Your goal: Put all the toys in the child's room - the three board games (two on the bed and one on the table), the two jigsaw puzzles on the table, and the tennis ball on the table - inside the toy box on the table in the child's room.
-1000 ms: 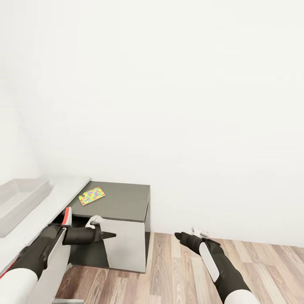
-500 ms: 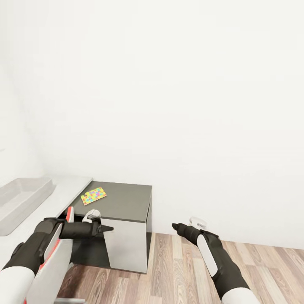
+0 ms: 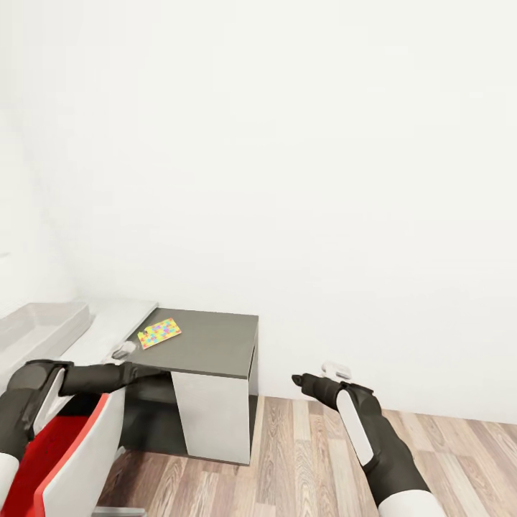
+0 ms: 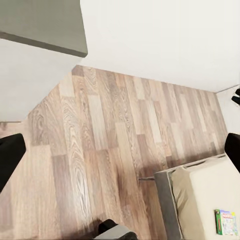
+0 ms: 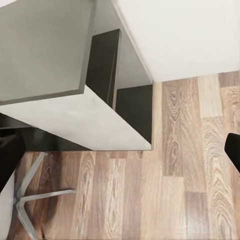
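One jigsaw (image 3: 159,334) is lying flat on the dark side desk (image 3: 208,345), near its 9 o'clock edge, beside the table (image 3: 108,323). The toy box (image 3: 36,332) is sitting on the table at 9 o'clock. The left gripper (image 3: 147,371) is being held just below the desk's front edge; whether its fingers are apart cannot be told. The right gripper (image 3: 298,379) is being held over the plank floor (image 3: 301,459) at 5 o'clock, tips wide apart. A board game (image 4: 226,222) is resting on the bed (image 4: 210,200).

Head camera angled down, wrist cameras overhead, sharing dark-grey side desk (image 3: 208,343)
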Tool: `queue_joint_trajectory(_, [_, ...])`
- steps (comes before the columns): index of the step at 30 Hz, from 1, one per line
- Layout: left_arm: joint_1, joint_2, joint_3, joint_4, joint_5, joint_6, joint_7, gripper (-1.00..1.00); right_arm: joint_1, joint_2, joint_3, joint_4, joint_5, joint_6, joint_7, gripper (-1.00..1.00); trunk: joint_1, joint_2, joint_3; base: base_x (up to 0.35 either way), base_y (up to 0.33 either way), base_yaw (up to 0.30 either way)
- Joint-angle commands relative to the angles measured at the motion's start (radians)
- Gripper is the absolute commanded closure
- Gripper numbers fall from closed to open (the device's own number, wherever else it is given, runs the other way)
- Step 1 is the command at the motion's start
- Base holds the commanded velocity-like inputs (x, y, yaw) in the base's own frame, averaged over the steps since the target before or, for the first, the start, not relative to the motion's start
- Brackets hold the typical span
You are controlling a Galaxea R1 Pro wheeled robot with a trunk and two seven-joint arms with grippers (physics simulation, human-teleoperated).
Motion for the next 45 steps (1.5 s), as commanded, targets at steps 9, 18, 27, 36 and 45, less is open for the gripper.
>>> queue_joint_trajectory(9, [0.000,0.083,0.093,-0.001,0.009,0.008,-0.051,-1.00,-0.001,-0.003,-0.003,-0.081,-0.012,0.018,-0.007,-1.00,0.000,-0.001,-0.001,0.000,0.000,0.000])
queue_joint_trajectory(18, [0.002,0.098,0.105,-0.001,0.009,0.001,-0.174,-1.00,-0.001,0.001,-0.002,-0.113,-0.012,0.046,-0.008,-1.00,0.000,-0.001,-0.001,0.000,0.000,0.042])
queue_joint_trajectory(27, [0.003,0.096,0.105,-0.001,0.006,-0.006,-0.222,-1.00,-0.001,0.003,-0.001,-0.116,-0.011,0.047,-0.011,-1.00,0.000,-0.001,-0.001,0.000,-0.022,0.253])
queue_joint_trajectory(36, [0.003,0.091,0.103,-0.001,0.004,-0.007,-0.224,-1.00,-0.001,0.006,0.000,-0.112,-0.012,0.046,-0.010,-1.00,0.000,-0.001,-0.001,0.000,-0.221,0.289])
queue_joint_trajectory(45, [0.003,0.090,0.103,-0.001,0.003,-0.012,-0.224,-1.00,-0.001,0.004,-0.001,-0.110,-0.012,0.045,-0.010,-1.00,0.000,-0.001,-0.001,0.000,-0.270,0.291])
